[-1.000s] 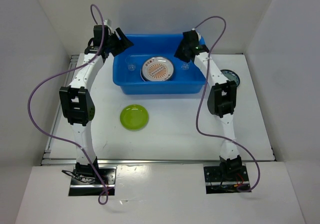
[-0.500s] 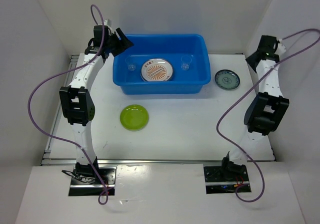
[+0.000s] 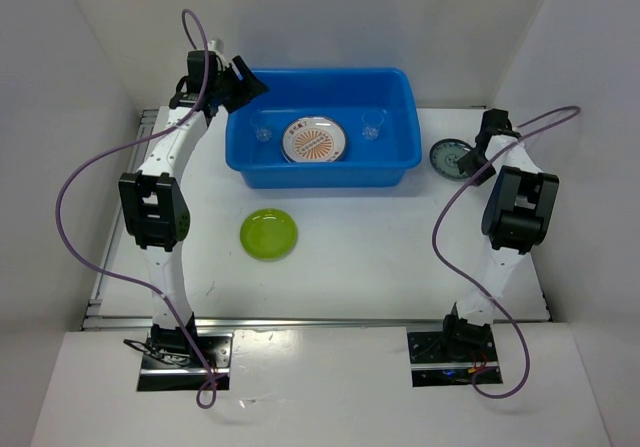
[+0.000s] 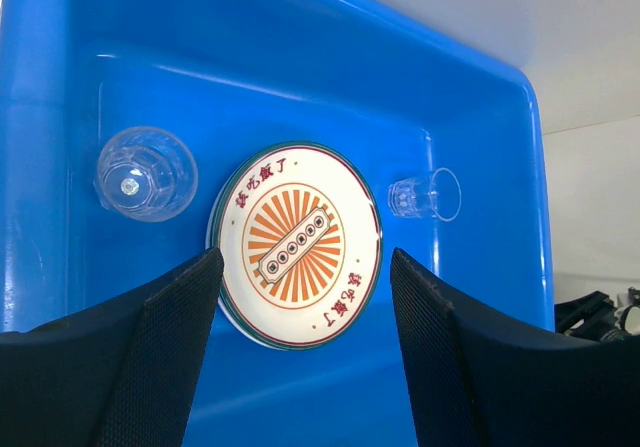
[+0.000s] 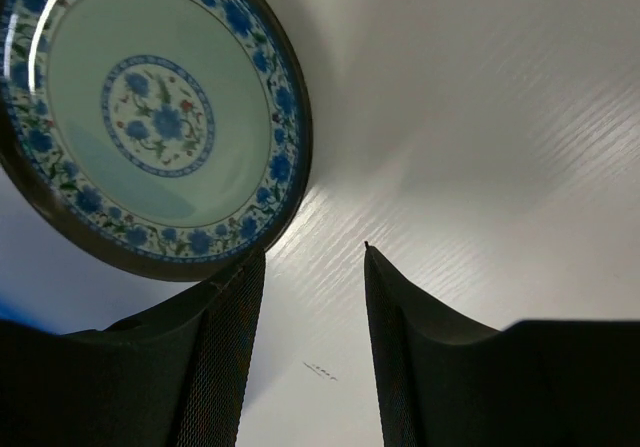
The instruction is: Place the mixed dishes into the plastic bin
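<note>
The plastic bin [image 3: 320, 175] is a bright blue tub at the back of the table. Inside it lie an orange-sunburst plate [image 3: 315, 139] and two clear cups [image 3: 262, 132] [image 3: 373, 127]. My left gripper [image 3: 243, 80] hangs open over the bin's left end; its view shows that plate [image 4: 295, 244] between its fingers, far below. A small dark teal plate [image 3: 448, 157] sits on the table right of the bin. My right gripper [image 3: 470, 157] is low beside it, open and empty, its left finger [image 5: 235, 317] at the rim of the plate [image 5: 150, 117]. A lime-green plate [image 3: 268, 234] lies in front of the bin.
White walls close in the table on the left, back and right. Purple cables loop from both arms. In the left wrist view both cups stand upright on the floor of the bin [image 4: 300, 47].
My right arm has swung from over the bin's right end out to the right and come down beside the dark teal plate. The left arm has not moved.
</note>
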### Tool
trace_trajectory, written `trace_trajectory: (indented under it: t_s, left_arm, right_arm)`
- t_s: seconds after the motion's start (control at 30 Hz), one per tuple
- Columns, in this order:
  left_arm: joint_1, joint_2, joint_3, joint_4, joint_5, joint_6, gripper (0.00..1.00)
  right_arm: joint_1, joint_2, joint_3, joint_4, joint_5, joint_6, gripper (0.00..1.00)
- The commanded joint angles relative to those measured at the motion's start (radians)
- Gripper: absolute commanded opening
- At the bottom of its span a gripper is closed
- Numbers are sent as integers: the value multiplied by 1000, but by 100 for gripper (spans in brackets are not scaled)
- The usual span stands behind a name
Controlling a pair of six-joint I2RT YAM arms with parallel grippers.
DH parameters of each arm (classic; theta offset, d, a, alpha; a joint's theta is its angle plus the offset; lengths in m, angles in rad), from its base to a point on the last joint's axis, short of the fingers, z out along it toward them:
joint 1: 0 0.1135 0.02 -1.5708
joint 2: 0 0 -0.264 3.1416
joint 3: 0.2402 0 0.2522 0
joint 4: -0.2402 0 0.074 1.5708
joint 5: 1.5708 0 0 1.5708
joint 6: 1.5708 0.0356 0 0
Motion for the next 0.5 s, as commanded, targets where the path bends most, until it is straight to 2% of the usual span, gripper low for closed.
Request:
trace_trajectory:
  t_s: [0.0, 0.47]
  left_arm:
    - [6, -6, -7, 33, 19, 16, 75]
    - [6, -6, -16, 42, 19, 16, 75]
  right_arm:
    - [-7, -14, -29, 71, 17, 52, 50]
    - [25, -41, -172, 269, 48, 176, 48]
